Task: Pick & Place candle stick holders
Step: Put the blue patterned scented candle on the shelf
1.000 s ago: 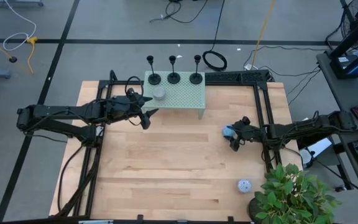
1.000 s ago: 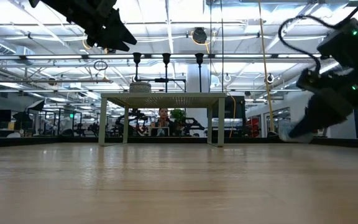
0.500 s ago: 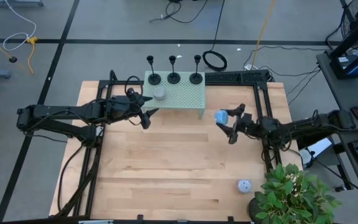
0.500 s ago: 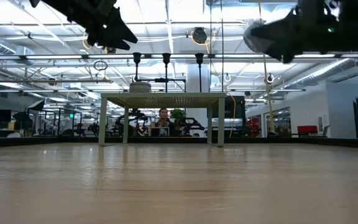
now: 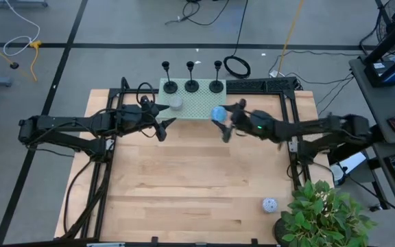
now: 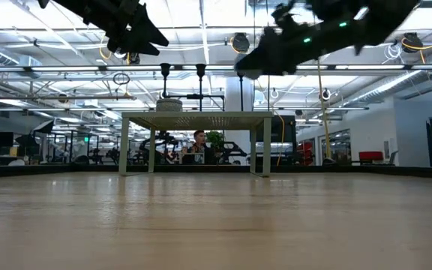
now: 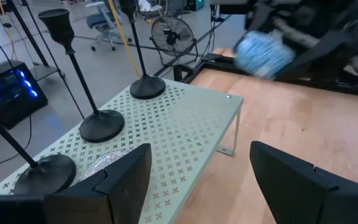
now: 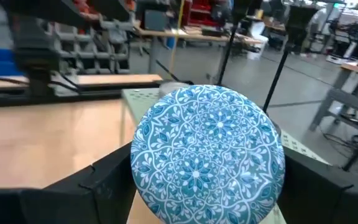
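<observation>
Right gripper (image 5: 223, 122) sits just right of frame centre in the high view, by the right end of the green perforated stand (image 5: 197, 106), clamped on a blue patterned puck (image 5: 218, 113). Right wrist view confirms it: the puck (image 8: 207, 154) fills the frame, pinched between both fingers (image 8: 101, 186). In the low view that arm crosses the upper right, raised above the stand (image 6: 195, 118).

Left gripper (image 5: 162, 121) hovers left of centre in the high view, at the stand's left end, jaws spread, nothing between them. Left wrist view shows both fingers (image 7: 120, 180) apart over the stand's edge.

Three black candle stick holders (image 5: 192, 85) stand upright in a row along the stand's far edge, upper centre of the high view, untouched by either gripper. A grey puck (image 5: 176, 104) sits on the stand's left part. A whitish speckled puck (image 5: 269, 204) lies on the wooden table (image 5: 184, 185), lower right, next to a potted plant (image 5: 324, 216).
</observation>
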Robot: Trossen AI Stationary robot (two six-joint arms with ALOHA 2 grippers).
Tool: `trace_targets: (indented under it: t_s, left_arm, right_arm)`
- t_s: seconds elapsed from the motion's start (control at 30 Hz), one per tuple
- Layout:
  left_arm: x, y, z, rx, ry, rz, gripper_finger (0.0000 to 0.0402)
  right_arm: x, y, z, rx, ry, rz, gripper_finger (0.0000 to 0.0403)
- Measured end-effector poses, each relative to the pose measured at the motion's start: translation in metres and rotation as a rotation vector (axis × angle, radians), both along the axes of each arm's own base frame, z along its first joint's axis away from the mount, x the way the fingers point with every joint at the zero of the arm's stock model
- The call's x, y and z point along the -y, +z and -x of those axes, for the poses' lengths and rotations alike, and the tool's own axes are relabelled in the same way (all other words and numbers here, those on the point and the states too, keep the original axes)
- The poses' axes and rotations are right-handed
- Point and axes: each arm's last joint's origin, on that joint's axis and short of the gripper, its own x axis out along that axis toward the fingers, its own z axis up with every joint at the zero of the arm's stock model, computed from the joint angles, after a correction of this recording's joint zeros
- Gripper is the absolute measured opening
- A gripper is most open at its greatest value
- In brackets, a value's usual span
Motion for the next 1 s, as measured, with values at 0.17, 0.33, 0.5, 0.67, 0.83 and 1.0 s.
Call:
trace_targets:
  t_s: [0.17, 0.33, 0.5, 0.67, 0.83, 1.0]
  left_arm:
    - [0.0, 0.0, 0.0, 0.0, 0.0, 0.0, 0.0273]
    - [0.0, 0.0, 0.0, -0.007, -0.002, -0.003, 0.0273]
    - [0.0, -0.001, 0.0, -0.012, -0.008, 0.002, 0.0273]
    - [0.0, -0.001, 0.0, -0.013, -0.01, 0.003, 0.0273]
    - [0.0, -0.002, 0.0, -0.019, -0.01, 0.003, 0.0273]
    - [0.0, -0.002, 0.0, -0.02, -0.01, 0.003, 0.0273]
  right_arm:
    - [0.026, -0.007, -0.038, -0.061, -0.054, 0.012, 0.0303]
    - [0.044, -0.02, -0.066, -0.096, 0.053, -0.021, 0.0303]
    - [0.059, -0.03, -0.083, -0.128, 0.05, -0.015, 0.0303]
    - [0.071, -0.035, -0.092, -0.11, 0.023, -0.005, 0.0304]
    - [0.078, -0.046, -0.094, -0.12, 0.009, -0.01, 0.0304]
    - [0.08, -0.046, -0.094, -0.132, 0.008, 0.016, 0.0304]
